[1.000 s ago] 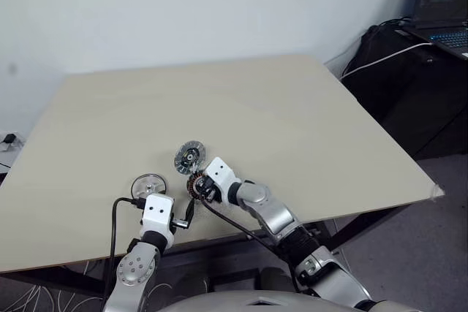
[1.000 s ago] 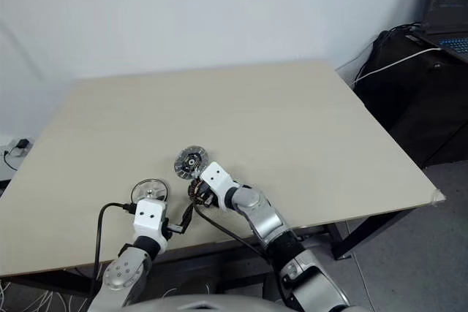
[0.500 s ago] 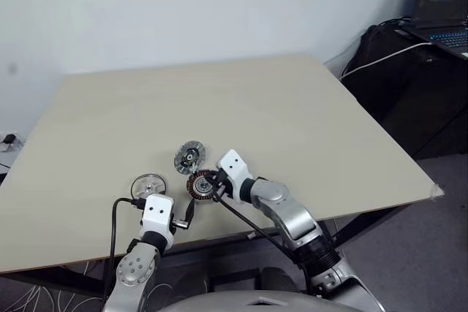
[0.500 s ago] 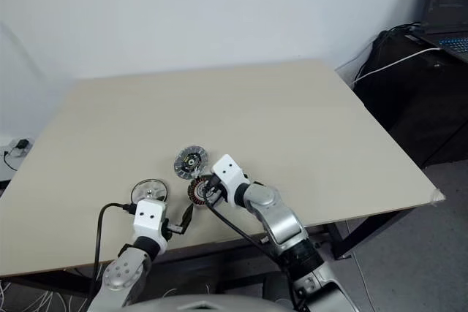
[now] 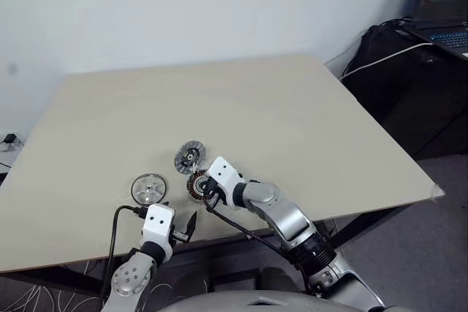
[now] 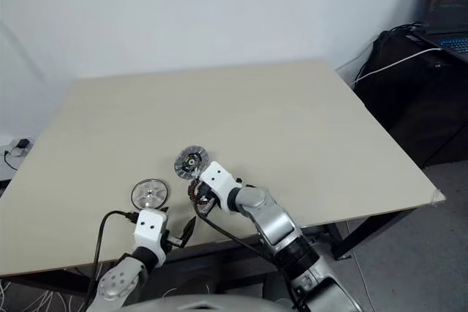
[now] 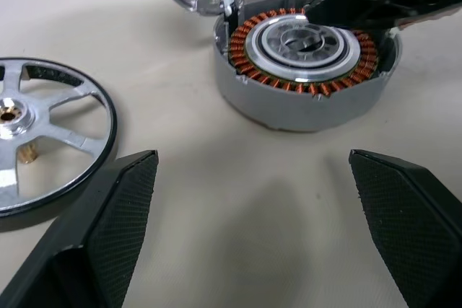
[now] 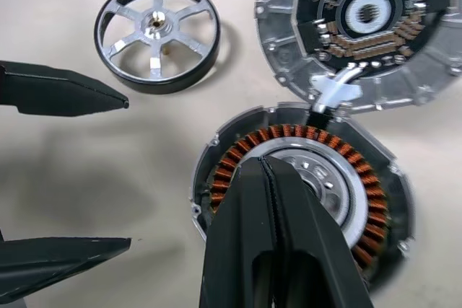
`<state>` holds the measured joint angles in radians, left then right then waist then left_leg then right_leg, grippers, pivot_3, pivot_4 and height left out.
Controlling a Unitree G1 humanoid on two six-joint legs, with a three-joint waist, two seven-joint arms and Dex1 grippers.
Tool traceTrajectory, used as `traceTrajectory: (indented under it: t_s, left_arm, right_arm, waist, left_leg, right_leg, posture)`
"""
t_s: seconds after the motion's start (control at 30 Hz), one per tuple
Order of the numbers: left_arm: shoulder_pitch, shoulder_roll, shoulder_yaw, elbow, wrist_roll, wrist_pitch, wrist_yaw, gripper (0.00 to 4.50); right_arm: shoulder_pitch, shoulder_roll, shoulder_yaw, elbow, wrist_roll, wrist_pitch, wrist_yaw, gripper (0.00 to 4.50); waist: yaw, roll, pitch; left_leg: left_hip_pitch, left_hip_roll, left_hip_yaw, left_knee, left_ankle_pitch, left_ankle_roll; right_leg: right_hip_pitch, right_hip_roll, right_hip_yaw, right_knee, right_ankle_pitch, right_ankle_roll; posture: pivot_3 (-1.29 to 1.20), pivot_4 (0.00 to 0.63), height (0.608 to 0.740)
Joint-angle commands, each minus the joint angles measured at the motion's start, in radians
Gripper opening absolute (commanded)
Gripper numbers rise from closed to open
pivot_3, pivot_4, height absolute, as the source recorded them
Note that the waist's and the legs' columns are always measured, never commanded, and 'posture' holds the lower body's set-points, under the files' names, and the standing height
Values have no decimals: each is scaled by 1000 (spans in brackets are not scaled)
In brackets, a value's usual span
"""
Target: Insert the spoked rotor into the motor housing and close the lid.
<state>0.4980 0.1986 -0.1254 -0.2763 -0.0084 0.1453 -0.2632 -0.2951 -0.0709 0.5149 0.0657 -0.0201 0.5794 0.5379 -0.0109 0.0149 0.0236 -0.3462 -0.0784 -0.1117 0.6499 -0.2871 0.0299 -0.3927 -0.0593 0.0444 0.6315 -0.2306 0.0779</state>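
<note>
Near the table's (image 5: 329, 107) front edge, toward its left corner, sits the motor housing (image 8: 299, 189), with the right gripper (image 8: 278, 178) pinched together, empty, right over its copper windings. The spoked rotor (image 8: 157, 34) lies just beside it, and the left gripper (image 7: 253, 171) hangs spread wide, pointing at both.

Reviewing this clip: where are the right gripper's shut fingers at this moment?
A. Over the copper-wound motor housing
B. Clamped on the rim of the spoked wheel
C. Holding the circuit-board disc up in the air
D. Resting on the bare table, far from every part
A: the right gripper has its fingers closed together directly over the motor housing, whose copper windings ring them in the right wrist view.
</note>
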Motion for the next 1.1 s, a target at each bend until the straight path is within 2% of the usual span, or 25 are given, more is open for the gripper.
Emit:
traceTrajectory:
  t_s: [0.03, 0.3, 0.8, 1.1]
  left_arm:
    - [6, 1, -3, -51, -6, 6, 2, 4500]
    - [20, -6, -21, -112, -2, 44, 9, 4500]
    - [-10, -9, -15, -81, -16, 44, 9, 4500]
    - [3, -18, -32, -130, -6, 71, 23, 4500]
  right_arm:
    - [-24, 1, -2, 2, -9, 2, -2, 18]
    - [-19, -25, -11, 4, -14, 10, 3, 18]
    - [-65, 32, -59, 92, -13, -32, -61, 18]
    - [-97, 61, -43, 188, -35, -59, -66, 18]
  waist:
    - [0, 0, 0]
    - [-1, 0, 0]
    - [-1, 0, 0]
    - [-3, 0, 0]
  left_leg:
    - [0, 0, 0, 0, 0, 0]
    - [0, 0, 0, 0, 0, 0]
    - [0, 0, 0, 0, 0, 0]
    - [0, 0, 0, 0, 0, 0]
  right_leg:
    - [0, 0, 0, 0, 0, 0]
    - [0, 0, 0, 0, 0, 0]
    - [0, 0, 0, 0, 1, -2]
    - [0, 1, 0, 0, 3, -5]
  posture:
    - [0, 0, 740]
    - [0, 0, 740]
    - [0, 0, 740]
    - [0, 0, 740]
